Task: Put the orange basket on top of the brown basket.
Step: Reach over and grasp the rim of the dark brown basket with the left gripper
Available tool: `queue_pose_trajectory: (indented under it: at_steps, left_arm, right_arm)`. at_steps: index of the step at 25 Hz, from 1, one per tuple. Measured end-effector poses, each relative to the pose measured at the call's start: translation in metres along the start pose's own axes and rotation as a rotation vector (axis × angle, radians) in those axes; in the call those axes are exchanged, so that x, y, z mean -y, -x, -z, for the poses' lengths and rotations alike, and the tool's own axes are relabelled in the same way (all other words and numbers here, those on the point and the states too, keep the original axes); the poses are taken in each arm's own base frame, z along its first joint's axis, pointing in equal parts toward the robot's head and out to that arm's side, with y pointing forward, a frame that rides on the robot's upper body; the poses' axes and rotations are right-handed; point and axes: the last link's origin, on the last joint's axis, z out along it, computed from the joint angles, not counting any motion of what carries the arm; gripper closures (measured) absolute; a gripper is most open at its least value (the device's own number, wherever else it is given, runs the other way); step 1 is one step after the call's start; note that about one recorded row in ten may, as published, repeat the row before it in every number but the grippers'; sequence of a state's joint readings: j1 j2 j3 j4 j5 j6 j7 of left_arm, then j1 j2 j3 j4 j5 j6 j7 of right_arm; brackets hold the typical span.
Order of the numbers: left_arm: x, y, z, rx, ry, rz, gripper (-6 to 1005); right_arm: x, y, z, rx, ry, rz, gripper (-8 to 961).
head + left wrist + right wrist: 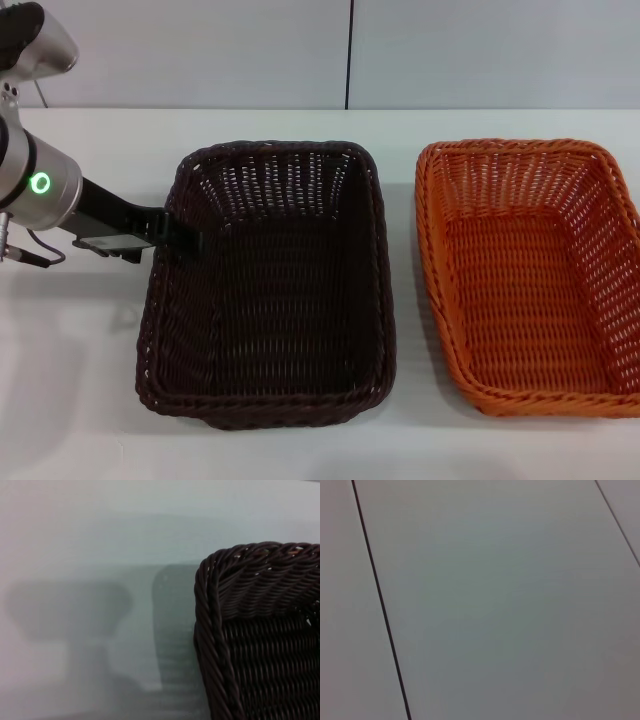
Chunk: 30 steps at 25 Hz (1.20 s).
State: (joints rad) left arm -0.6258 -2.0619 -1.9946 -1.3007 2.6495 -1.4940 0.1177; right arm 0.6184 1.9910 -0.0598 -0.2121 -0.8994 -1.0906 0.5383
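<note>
The brown basket [375, 262] stands empty at the middle of the white table. The orange basket [432, 250] stands empty to its right, a small gap between them. My left gripper [183, 240] reaches in from the left and is at the brown basket's left rim, about halfway along that side. The left wrist view shows a corner of the brown basket [250, 570] and the gripper's shadow on the table. My right gripper is out of view. Its wrist view shows only pale panels.
The white table [80, 380] has bare room to the left of and in front of the baskets. A pale wall with a dark vertical seam [350, 50] stands behind the table. The orange basket's right side reaches the picture's edge.
</note>
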Motion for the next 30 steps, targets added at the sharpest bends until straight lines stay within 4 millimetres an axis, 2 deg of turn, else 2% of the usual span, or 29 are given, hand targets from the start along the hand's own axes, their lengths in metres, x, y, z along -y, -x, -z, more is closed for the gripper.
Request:
queue_pose_trajectory:
  at_steps: [8, 17, 27, 30]
  left_arm:
    - [-0.005, 0.005, -0.012, 0.037, 0.024, -0.019, 238]
    - [-0.009, 0.006, -0.015, 0.048, 0.068, -0.029, 248]
    - [-0.009, 0.007, -0.016, 0.050, 0.070, -0.034, 645]
    - [-0.010, 0.007, -0.016, 0.050, 0.071, -0.043, 689]
  right_arm:
    - [-0.001, 0.000, -0.001, 0.001, 0.002, -0.001, 370]
    - [0.001, 0.000, -0.001, -0.002, -0.006, -0.001, 370]
    - [0.002, 0.001, -0.002, 0.000, -0.009, 0.000, 371]
    - [0.002, 0.001, -0.001, -0.002, -0.011, 0.000, 371]
